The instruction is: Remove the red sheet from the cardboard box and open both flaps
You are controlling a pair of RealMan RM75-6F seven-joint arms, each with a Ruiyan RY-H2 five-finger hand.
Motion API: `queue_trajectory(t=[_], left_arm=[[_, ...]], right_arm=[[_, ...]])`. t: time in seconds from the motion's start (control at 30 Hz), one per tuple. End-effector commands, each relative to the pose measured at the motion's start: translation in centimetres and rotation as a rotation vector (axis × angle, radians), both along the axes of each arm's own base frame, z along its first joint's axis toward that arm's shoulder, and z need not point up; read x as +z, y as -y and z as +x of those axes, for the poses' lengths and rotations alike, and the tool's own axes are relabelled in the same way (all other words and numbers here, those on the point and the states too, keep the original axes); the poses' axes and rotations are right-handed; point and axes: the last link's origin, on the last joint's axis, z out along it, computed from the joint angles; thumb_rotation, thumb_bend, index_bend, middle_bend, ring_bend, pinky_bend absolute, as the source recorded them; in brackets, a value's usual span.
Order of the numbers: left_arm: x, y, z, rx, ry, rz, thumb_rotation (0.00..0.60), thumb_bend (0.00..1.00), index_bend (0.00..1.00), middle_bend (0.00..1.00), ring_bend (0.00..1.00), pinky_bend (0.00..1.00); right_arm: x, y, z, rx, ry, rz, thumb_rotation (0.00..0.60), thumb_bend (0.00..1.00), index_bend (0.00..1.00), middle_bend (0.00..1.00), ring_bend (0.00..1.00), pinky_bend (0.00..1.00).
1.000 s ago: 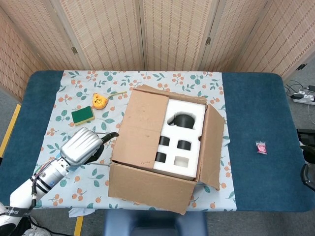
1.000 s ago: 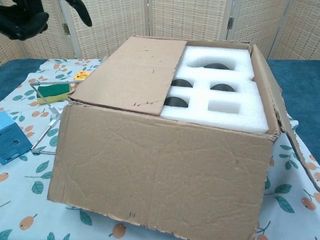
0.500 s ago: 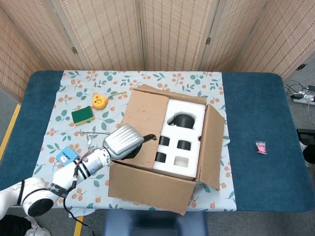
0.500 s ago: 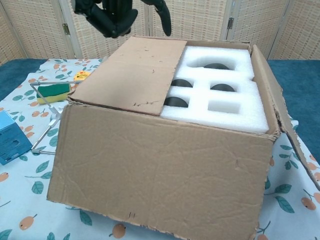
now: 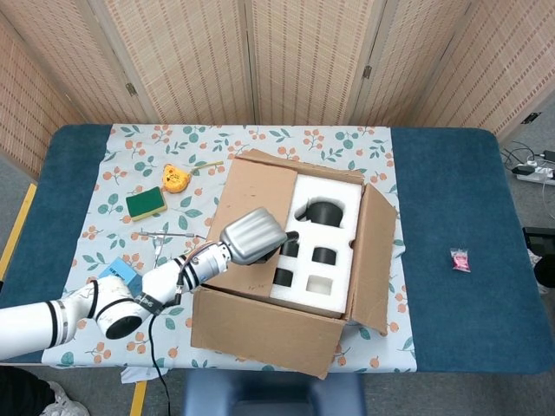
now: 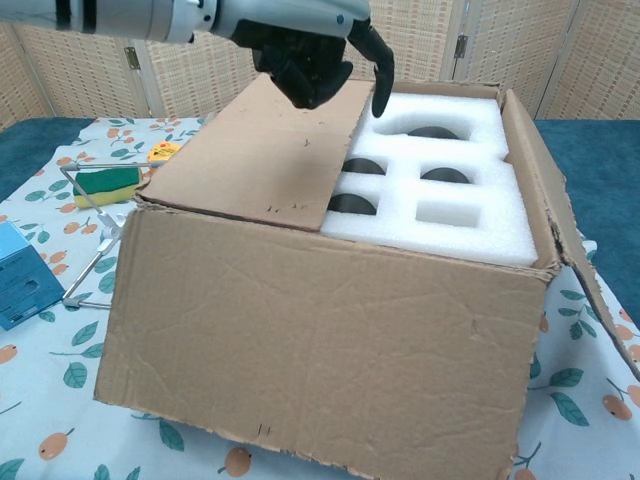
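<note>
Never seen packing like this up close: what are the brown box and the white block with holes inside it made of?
The brown cardboard box looks like plain matte corrugated cardboard, creased and scuffed with ragged edges. The white insert with cut-out holes looks like soft packing foam, going by its grainy, faintly pebbled surface, though the exact type is unclear.

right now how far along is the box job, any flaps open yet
No red sheet shows on the cardboard box; bare white foam is exposed, so that step looks done. The right flap is already swung up and outward. In hand: the left robot hand hovers over the inner edge of the left flap, holding nothing. Left: lift that flap, which lies flat over the foam. The right robot hand is out of view.
</note>
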Motion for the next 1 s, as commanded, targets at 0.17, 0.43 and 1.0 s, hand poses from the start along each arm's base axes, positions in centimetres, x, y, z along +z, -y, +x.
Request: queue_trajectory(t=[0.17, 0.43, 1.0], left_arm=[[-1.4, -0.5, 0.0, 0.0, -0.031, -0.011, 0.6, 0.91, 0.4, 1.0, 1.0, 1.0], [-2.7, -0.8, 0.5, -0.015, -0.066, -0.021, 0.6, 0.91, 0.38, 1.0, 1.0, 1.0], [-2.8, -1.1, -0.8, -0.043, -0.13, 0.033, 0.6, 0.91, 0.47, 1.0, 1.0, 1.0]], right_arm=[[0.1, 0.1, -0.4, -0.006, 0.005, 0.014, 0.254, 0.67, 0.27, 0.0, 0.0, 0.0], [0.5, -0.1, -0.5, -0.007, 0.019, -0.004, 0.254, 0.67, 0.27, 0.0, 0.0, 0.0], [0.2, 0.1, -0.5, -0.012, 0.021, 0.013, 0.255, 0.67, 0.27, 0.0, 0.0, 0.0]])
